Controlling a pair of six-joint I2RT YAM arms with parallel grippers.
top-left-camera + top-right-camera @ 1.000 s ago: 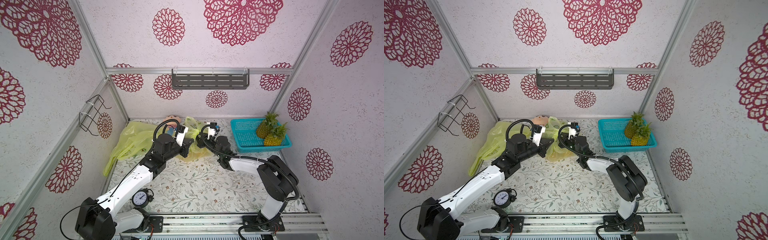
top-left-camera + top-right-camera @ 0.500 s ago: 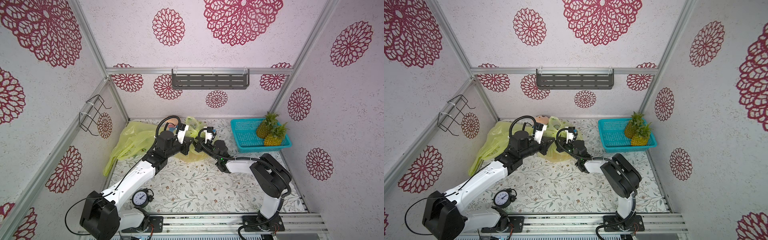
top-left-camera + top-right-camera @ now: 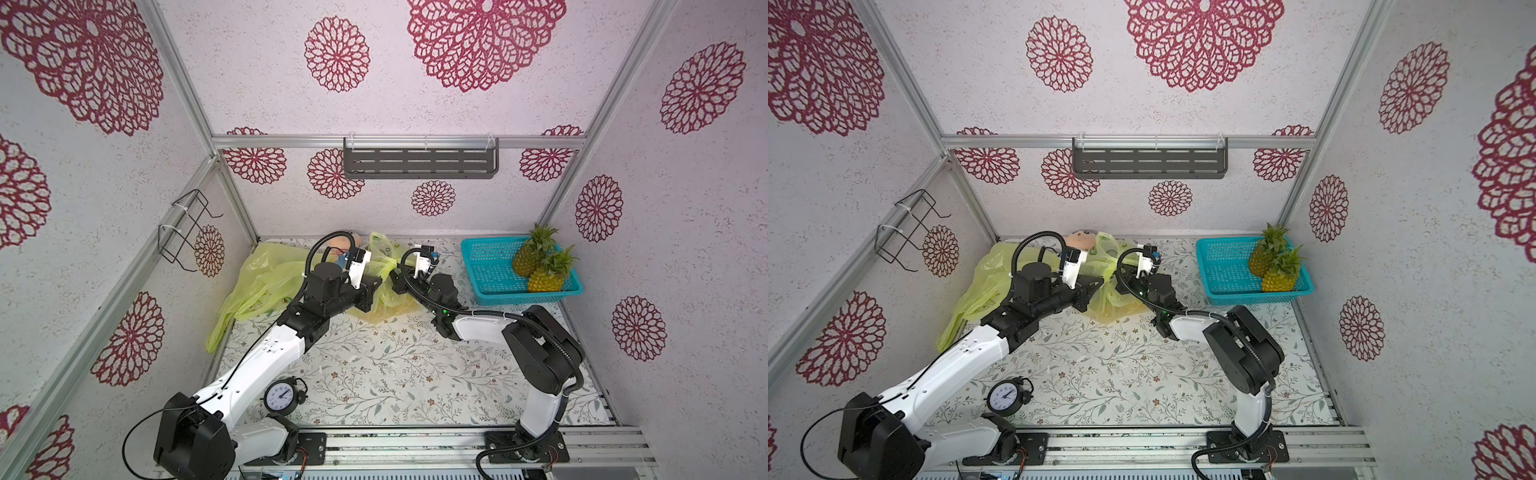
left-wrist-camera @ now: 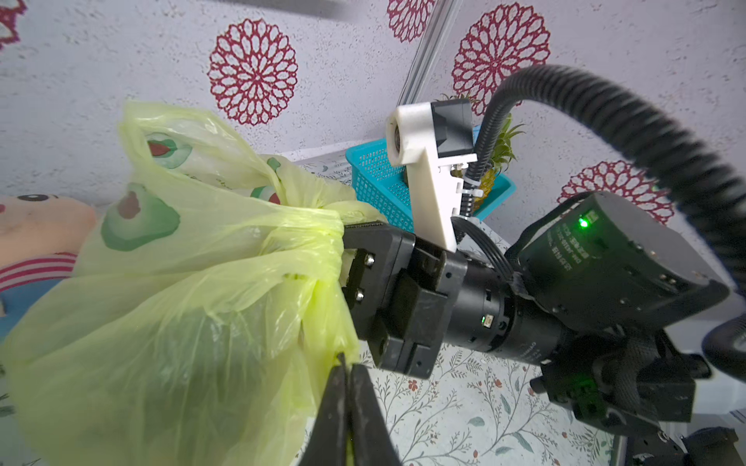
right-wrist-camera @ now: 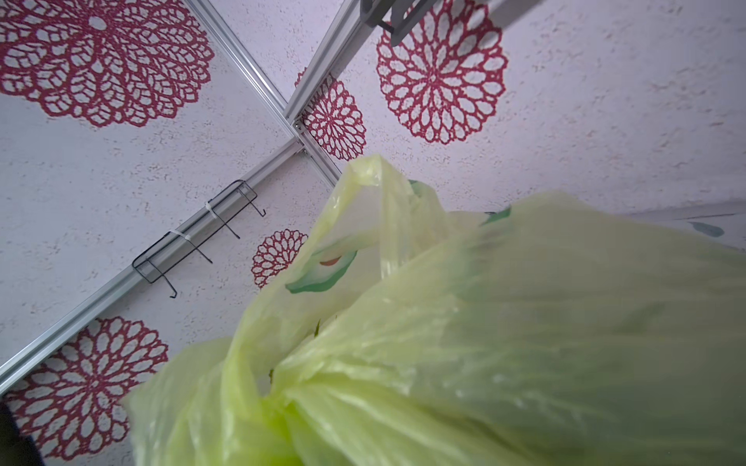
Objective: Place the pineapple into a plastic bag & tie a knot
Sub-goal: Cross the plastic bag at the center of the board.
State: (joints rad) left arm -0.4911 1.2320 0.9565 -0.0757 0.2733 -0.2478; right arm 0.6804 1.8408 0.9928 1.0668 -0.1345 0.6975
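A pineapple (image 4: 177,363) is judged to lie inside the translucent yellow-green plastic bag (image 4: 202,242), where a dark bulk is made out through the film. The bag is set at the back of the flower-patterned table (image 3: 395,374), between the two arms. Over the last second both grippers have stayed close together at the bag's gathered top, so the tying is taken to be under way; whether a knot is finished cannot be told. The right gripper is clenched on the bunched neck of the bag. The left gripper's fingers are seen only a slit apart, their tips touching a fold of film; whether it is gripped cannot be told. Two more pineapples (image 3: 536,266) are left in the teal mesh basket (image 3: 490,266).
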